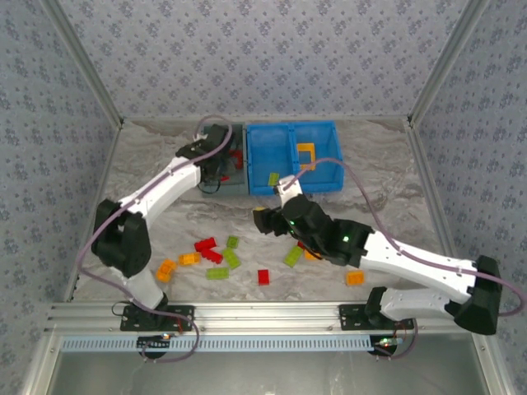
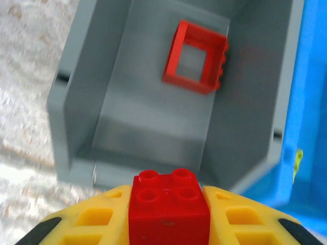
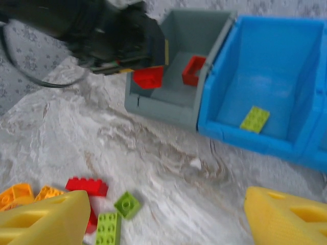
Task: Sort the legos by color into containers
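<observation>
Left claw [image 2: 168, 217] pinches a red brick [image 2: 169, 201] over grey bin [image 2: 76, 92]; right claw [image 3: 166, 217] gapes empty.

Lighting: bright, even, diffuse; shadows soft. Your wrist views: blurred; left end effector out of focus.

Marbled grey-white tabletop [image 1: 165, 156], swirled and wrinkled, reaching to the walls on three sides. Behind and to both sides, walls [image 1: 263, 58] papered pale blue-grey with small floral sprigs. In the back corners, a left aluminium post [image 1: 82, 62] and a right aluminium post [image 1: 445, 62], slanting outward. Along the near edge, a slotted aluminium rail [image 1: 263, 313]; just below, a pale perforated strip [image 1: 263, 343].
</observation>
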`<state>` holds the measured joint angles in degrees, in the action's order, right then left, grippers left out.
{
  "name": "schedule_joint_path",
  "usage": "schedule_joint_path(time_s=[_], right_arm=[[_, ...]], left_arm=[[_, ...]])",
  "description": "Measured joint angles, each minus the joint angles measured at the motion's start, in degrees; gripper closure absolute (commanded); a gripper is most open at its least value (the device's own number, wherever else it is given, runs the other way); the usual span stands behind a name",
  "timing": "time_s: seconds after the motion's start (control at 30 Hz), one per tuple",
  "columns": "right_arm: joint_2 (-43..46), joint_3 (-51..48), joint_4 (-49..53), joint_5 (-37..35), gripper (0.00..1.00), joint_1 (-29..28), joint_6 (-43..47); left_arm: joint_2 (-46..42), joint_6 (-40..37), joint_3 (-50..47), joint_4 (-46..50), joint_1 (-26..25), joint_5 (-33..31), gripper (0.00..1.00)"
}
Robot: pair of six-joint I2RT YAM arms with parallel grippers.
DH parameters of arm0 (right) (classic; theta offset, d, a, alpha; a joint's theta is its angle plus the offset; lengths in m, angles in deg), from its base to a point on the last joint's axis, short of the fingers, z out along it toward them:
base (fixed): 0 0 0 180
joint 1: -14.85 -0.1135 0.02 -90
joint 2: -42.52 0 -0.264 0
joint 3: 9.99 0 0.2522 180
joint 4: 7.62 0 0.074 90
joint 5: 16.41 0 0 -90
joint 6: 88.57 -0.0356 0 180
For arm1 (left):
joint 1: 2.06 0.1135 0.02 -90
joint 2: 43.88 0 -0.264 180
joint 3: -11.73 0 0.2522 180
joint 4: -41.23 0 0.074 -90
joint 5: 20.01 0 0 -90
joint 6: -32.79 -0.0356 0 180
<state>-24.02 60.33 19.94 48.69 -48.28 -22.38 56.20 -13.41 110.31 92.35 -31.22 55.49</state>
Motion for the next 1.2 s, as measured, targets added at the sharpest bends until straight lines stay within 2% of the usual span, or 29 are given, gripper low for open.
schedule_joint_path(time_s=[0.27,0.47,0.53,0.6,0.7,0.87,1.0,1.1,1.2], right_arm=[[-6.38,3.82,-3.67,-2.6,0.18,-0.42,2.67],[-6.4,3.82,-3.41,-2.82,0.18,-0.46,2.19],[-6.4,3.82,-3.21,-2.82,0.17,-0.59,1.9],[-6.32,3.8,-2.71,-2.84,0.17,-0.68,1.57],[-6.08,3.8,-1.42,-3.32,0.16,-0.76,0.55],[-3.65,2.58,2.75,-5.27,0.17,-0.5,-2.8],[-0.13,0.9,8.46,-6.54,0.2,0.94,-7.76],[2.01,0.15,15.04,-7.32,0.21,2.71,-13.31],[3.65,-1.14,23.34,-6.82,0.2,5.01,-20.02]], left_arm=[[14.84,-6.08,13.81,3.34,4.22,1.16,0.75],[19.85,-7.56,18.69,6.97,4.31,-1.42,0.73],[21.35,-7.82,19.63,7.93,4.33,-1.99,0.69],[22.84,-8.2,20.46,8.85,4.33,-2.56,0.55],[23.93,-8.46,21.0,9.75,4.31,-2.91,0.5],[23.02,-8.83,21.53,10.8,3.89,-3.13,0.46],[19.1,-8.81,21.4,11.34,2.43,-3.13,0.45],[12.37,-8.5,18.69,10.84,0.83,-3.15,0.41],[0.87,-8.09,11.34,8.94,-1.68,-2.89,0.37]])
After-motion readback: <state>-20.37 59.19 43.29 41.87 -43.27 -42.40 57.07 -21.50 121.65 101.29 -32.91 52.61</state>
